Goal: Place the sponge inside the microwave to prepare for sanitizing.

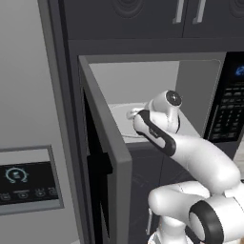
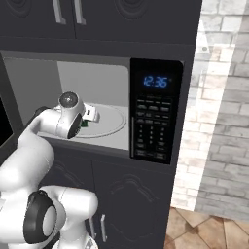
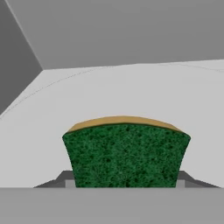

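The microwave (image 2: 154,116) stands open, its grey-framed door (image 1: 107,157) swung out to the left. My gripper (image 2: 90,115) is inside the pale grey cavity, just above the left part of the round turntable (image 2: 111,121). It is shut on the sponge (image 3: 126,153), a green block with a yellow layer on its far side. In the hand view the dark fingertips (image 3: 65,180) press the sponge's two sides, with the turntable's surface (image 3: 131,96) below and beyond it. A bit of the green sponge (image 2: 84,124) peeks out under the hand in the right base view.
A tall grey appliance with a dark control panel (image 1: 26,181) stands left of the open door. Dark cabinets (image 1: 186,14) hang above the microwave and more sit below it (image 2: 126,204). A brick wall (image 2: 223,121) runs on the right. The cavity's back wall (image 3: 131,30) is close ahead.
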{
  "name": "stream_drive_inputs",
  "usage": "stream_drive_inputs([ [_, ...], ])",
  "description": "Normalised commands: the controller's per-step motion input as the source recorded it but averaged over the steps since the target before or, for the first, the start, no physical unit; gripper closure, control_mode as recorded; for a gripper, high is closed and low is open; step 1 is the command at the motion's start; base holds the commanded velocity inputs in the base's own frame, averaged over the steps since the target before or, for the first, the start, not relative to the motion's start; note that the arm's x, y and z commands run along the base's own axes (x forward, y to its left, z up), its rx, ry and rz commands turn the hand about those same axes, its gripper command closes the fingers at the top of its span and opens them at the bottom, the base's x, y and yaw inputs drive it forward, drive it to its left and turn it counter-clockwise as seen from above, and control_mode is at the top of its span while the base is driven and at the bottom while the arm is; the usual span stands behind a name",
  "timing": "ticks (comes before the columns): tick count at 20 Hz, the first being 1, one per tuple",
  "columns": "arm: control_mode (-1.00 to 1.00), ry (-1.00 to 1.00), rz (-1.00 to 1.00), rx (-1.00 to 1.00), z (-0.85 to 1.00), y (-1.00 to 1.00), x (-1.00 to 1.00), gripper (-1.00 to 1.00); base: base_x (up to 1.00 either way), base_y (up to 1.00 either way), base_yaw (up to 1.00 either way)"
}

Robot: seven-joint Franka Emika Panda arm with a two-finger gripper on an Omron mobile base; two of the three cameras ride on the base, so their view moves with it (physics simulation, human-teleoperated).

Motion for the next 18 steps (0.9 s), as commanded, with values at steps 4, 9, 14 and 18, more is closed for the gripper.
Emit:
stream_drive_inputs([
  [4,-1.00,-0.02,0.00,0.00,-0.07,0.00,0.25,1.00,0.00,0.00,0.00],
  [9,-1.00,0.00,0.00,0.00,-0.15,0.00,0.19,1.00,0.00,0.00,0.00],
  [14,-1.00,0.00,0.00,0.00,-0.21,0.00,0.06,1.00,0.00,0.00,0.00],
  [18,-1.00,-0.01,0.00,0.00,-0.19,0.00,0.04,1.00,0.00,0.00,0.00],
])
